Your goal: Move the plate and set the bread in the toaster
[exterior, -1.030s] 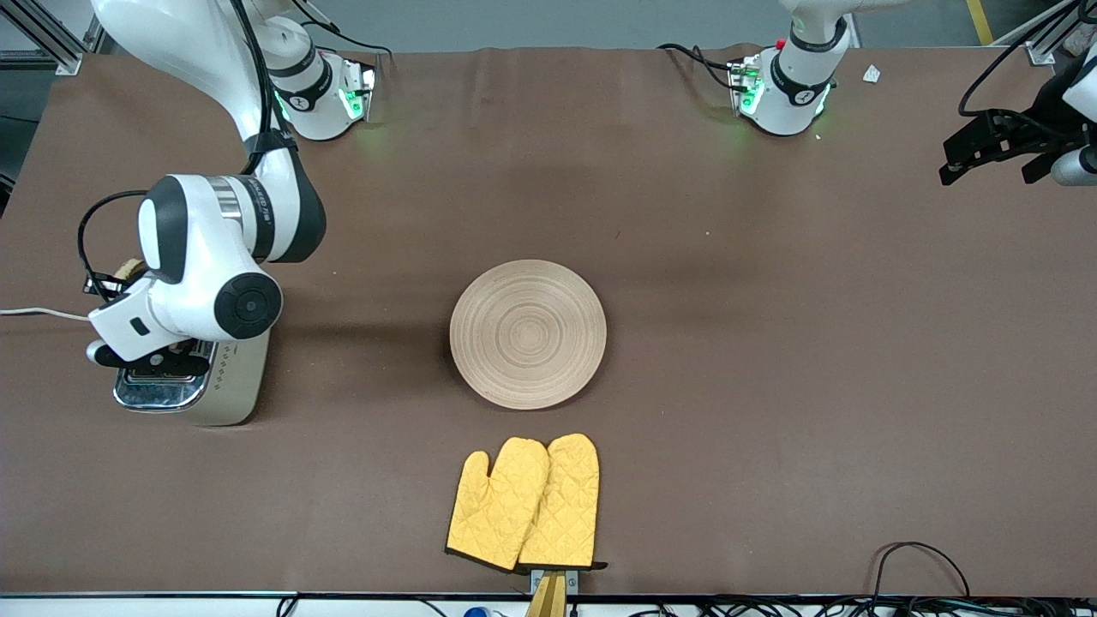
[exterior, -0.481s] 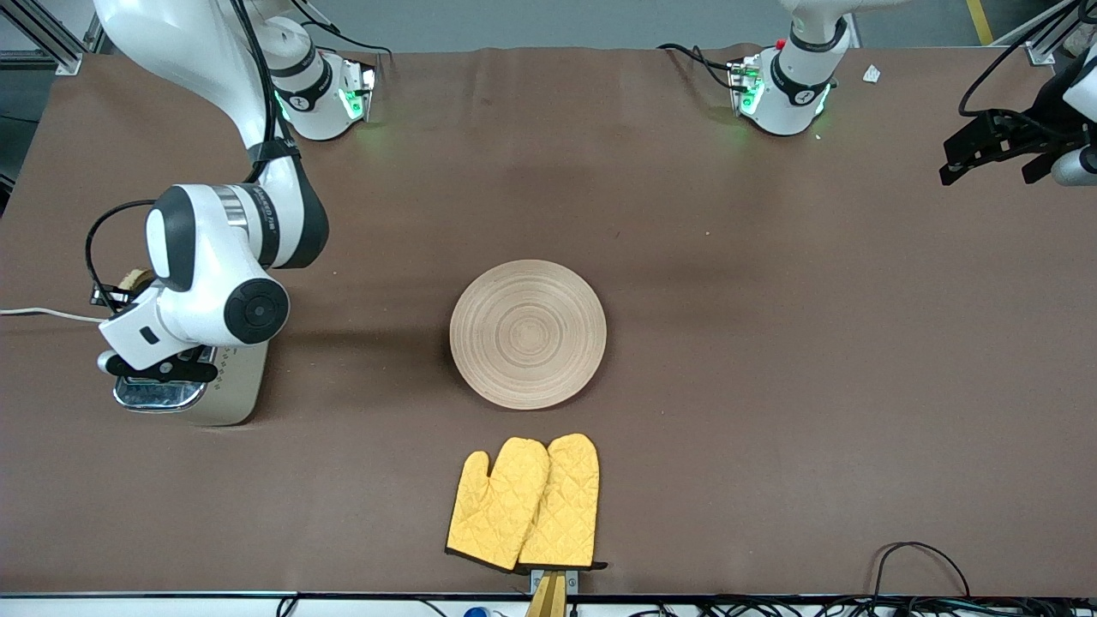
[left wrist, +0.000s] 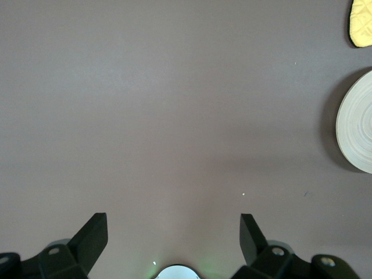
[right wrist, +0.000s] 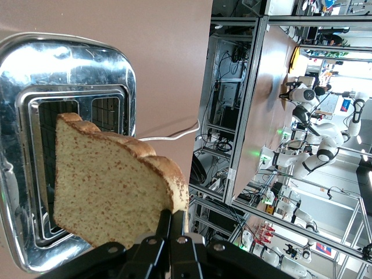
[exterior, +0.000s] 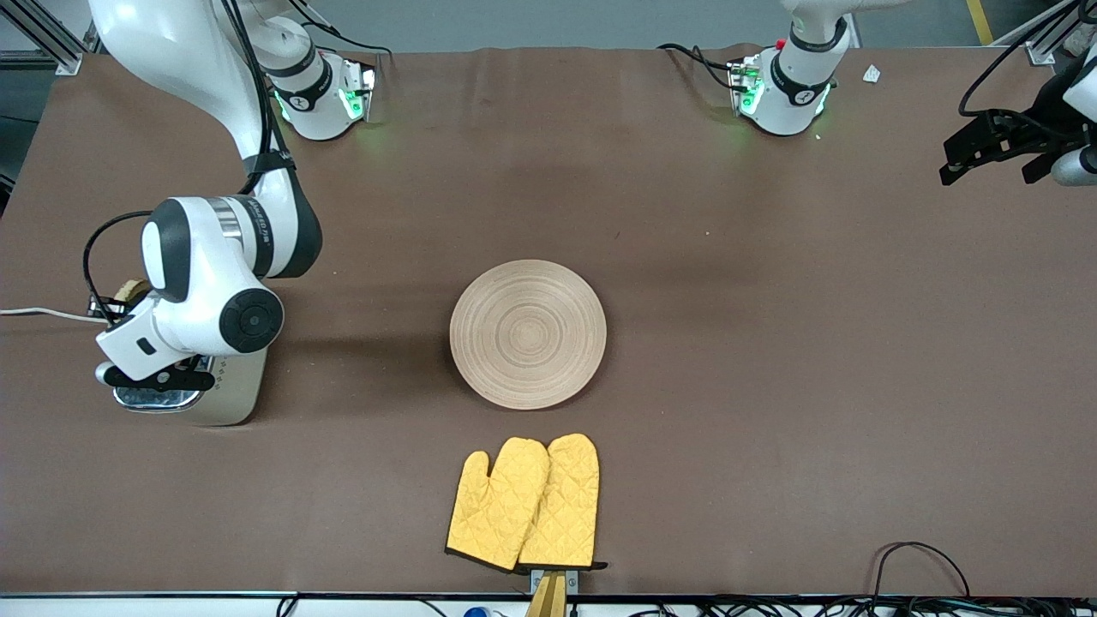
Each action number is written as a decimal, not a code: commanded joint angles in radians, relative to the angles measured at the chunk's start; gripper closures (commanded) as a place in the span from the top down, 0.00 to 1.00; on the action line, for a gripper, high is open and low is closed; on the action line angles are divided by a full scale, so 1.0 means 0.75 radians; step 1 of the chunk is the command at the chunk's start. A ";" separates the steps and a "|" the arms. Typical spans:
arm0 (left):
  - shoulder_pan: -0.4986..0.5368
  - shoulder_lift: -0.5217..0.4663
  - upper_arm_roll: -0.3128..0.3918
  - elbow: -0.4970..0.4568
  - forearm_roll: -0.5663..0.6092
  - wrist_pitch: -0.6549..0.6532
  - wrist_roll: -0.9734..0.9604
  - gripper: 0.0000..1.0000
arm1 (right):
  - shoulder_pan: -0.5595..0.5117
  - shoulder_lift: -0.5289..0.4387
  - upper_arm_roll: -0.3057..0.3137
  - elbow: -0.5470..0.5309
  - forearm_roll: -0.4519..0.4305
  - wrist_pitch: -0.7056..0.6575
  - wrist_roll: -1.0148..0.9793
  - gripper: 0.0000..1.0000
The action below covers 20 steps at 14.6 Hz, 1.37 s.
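Note:
My right gripper (right wrist: 178,216) is shut on one corner of the bread (right wrist: 110,186), a brown speckled slice with a darker crust. The slice hangs tilted over the open slots of the cream toaster (right wrist: 70,64), which has a chrome top. In the front view the toaster (exterior: 230,398) stands at the right arm's end of the table. The right wrist covers most of it, and only a sliver of bread (exterior: 130,290) peeks out. The round pale-wood plate (exterior: 528,333) lies bare at mid-table. My left gripper (left wrist: 174,232) waits open, high over bare table, with the plate (left wrist: 357,131) at the edge of its view.
A pair of yellow oven mitts (exterior: 524,504) lies nearer to the front camera than the plate, close to the table's edge. The toaster's white cord (exterior: 43,314) runs off the table at the right arm's end. Cables lie along the front edge.
The right hand with the bread has shifted slightly over the toaster. The left arm, the plate and the mitts have not moved.

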 commanded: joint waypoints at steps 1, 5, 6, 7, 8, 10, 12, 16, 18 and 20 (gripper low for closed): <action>0.001 0.000 -0.007 0.010 0.031 0.005 0.002 1.00 | -0.012 -0.002 0.015 -0.020 -0.036 0.015 -0.011 0.00; 0.003 0.002 -0.007 0.010 0.031 0.005 0.002 1.00 | -0.014 0.023 0.015 -0.010 -0.035 0.015 -0.009 0.25; 0.003 0.000 -0.007 0.010 0.031 0.005 0.002 1.00 | -0.016 0.041 0.013 -0.004 -0.040 0.017 -0.003 0.63; 0.003 0.000 -0.007 0.008 0.031 0.005 0.002 1.00 | -0.018 0.043 0.013 -0.002 -0.040 0.019 0.005 0.94; 0.003 0.002 -0.007 0.010 0.031 0.005 0.002 1.00 | -0.020 0.043 0.013 -0.002 -0.040 0.026 0.005 1.00; 0.005 0.004 -0.007 0.010 0.031 0.010 0.002 1.00 | -0.018 0.041 0.015 0.020 -0.017 0.024 0.003 1.00; 0.005 0.004 -0.007 0.010 0.031 0.012 0.002 1.00 | -0.018 0.029 0.017 0.071 0.046 0.026 -0.011 1.00; 0.005 0.004 -0.007 0.010 0.031 0.012 0.002 1.00 | -0.034 -0.091 0.015 0.125 0.385 0.024 -0.015 1.00; 0.005 0.004 -0.007 0.010 0.031 0.012 0.004 1.00 | -0.071 -0.202 0.013 0.125 0.585 0.015 -0.056 1.00; 0.005 0.004 -0.005 0.010 0.033 0.012 0.006 1.00 | -0.145 -0.324 0.011 0.117 0.817 0.005 -0.133 1.00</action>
